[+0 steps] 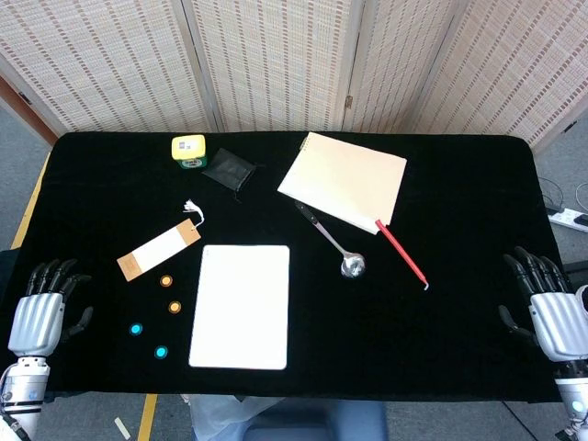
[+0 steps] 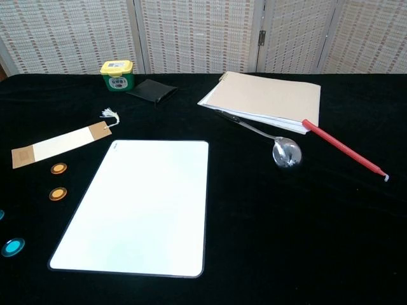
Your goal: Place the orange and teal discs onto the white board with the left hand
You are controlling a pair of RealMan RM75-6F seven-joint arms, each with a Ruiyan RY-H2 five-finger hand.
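Two orange discs (image 1: 166, 281) (image 1: 175, 307) lie on the black table just left of the white board (image 1: 241, 306). Two teal discs (image 1: 136, 329) (image 1: 161, 352) sit below them, nearer the front edge. In the chest view the orange discs (image 2: 58, 168) (image 2: 58, 193) and one teal disc (image 2: 12, 246) show left of the board (image 2: 143, 206). My left hand (image 1: 41, 315) hovers at the table's front left corner, fingers apart, holding nothing. My right hand (image 1: 551, 312) hovers at the front right corner, also empty with fingers apart.
A paper bookmark with a string (image 1: 159, 250) lies above the discs. Farther back are a yellow-lidded green jar (image 1: 188, 151), a black pouch (image 1: 226, 171), a notepad (image 1: 344, 181), a metal spoon (image 1: 335, 243) and a red candle (image 1: 401, 254).
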